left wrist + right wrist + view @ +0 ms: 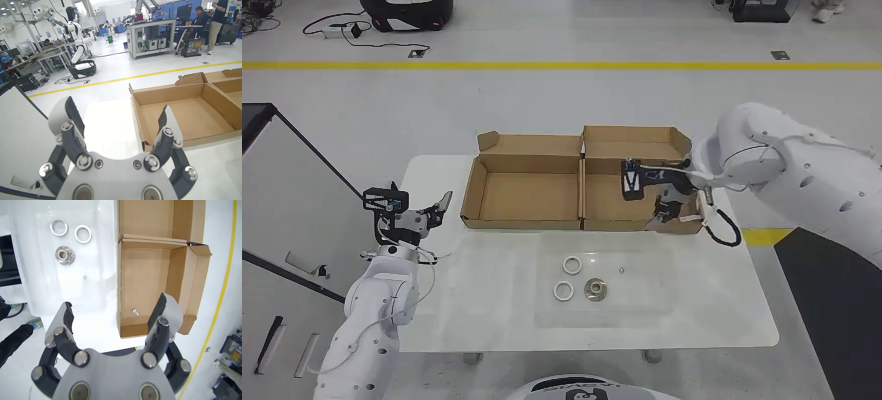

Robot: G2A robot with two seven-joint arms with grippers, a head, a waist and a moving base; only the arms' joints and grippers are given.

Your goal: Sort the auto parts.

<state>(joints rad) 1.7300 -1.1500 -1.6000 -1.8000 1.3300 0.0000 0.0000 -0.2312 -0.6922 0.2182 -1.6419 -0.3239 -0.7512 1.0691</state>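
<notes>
Right gripper spread wide, empty, above right box; bolt inside, near corner. Left gripper wide, empty, beside left box. Ring, second ring, flange, tiny fastener on table. Risks as I judge: fastener slips my pads; thin rings skid; wrong box.

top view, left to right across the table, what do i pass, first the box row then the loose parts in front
Box row: left end effector → left box → right box. The right end effector overlaps that box, so it gets no place. Loose parts: two rings → flange → small fastener.
</notes>
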